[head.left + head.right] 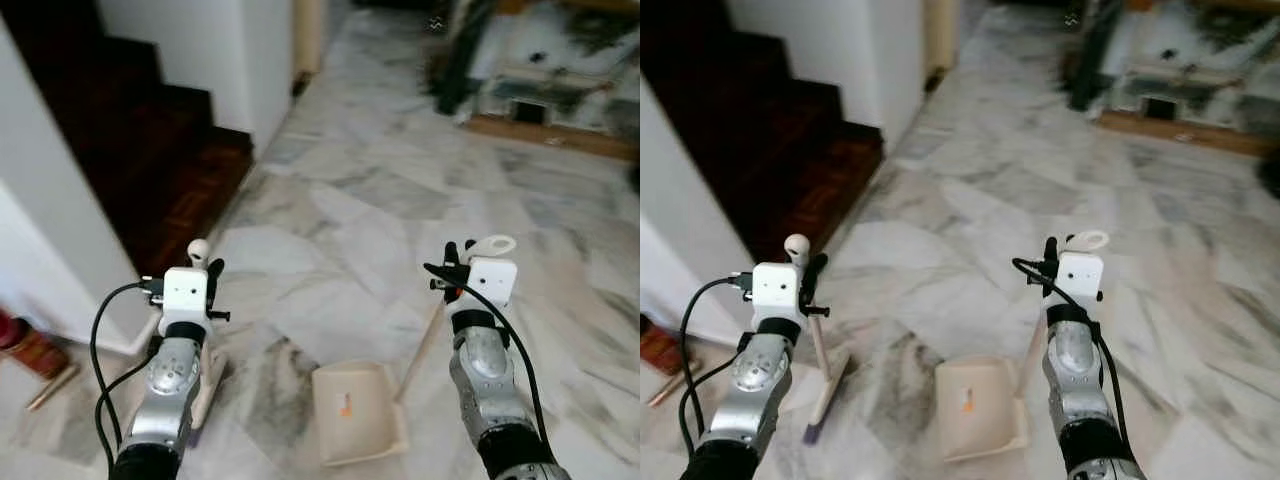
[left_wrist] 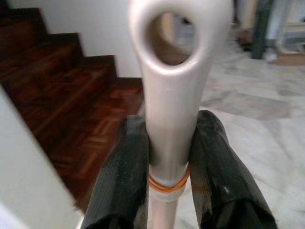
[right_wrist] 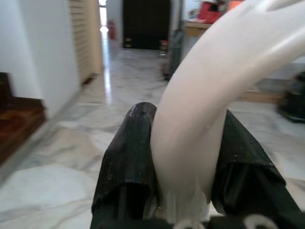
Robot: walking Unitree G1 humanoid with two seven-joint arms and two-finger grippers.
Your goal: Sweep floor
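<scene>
Broom (image 1: 821, 372) upright at near left, its pale handle rising from a head resting on the marble floor (image 1: 360, 210) to a rounded tip with a hanging hole, seen close in the left wrist view (image 2: 174, 86). Clamped near that tip by the left gripper (image 2: 169, 162), black fingers (image 2: 121, 176) pressed against either side of the handle, an orange band just below the grip. Broom head lying just right of and near the robot's left forearm, a purplish edge showing at its near end.

Dustpan (image 1: 358, 412) sitting flat on the floor between the two arms, cream-coloured, a small orange mark on its inner face. Its long thin handle (image 1: 422, 345) slanting up and to the right, ending in a white loop at the top. Right gripper (image 3: 188, 157) closed on that curved white loop, jaws tight on both sides of it.

Dark wooden staircase (image 1: 150, 150) at far left beside a white wall (image 1: 230, 60). Blurred furniture (image 1: 545, 70) at far right across the floor. Red object (image 1: 15, 335) at the near left edge, too blurred to identify
</scene>
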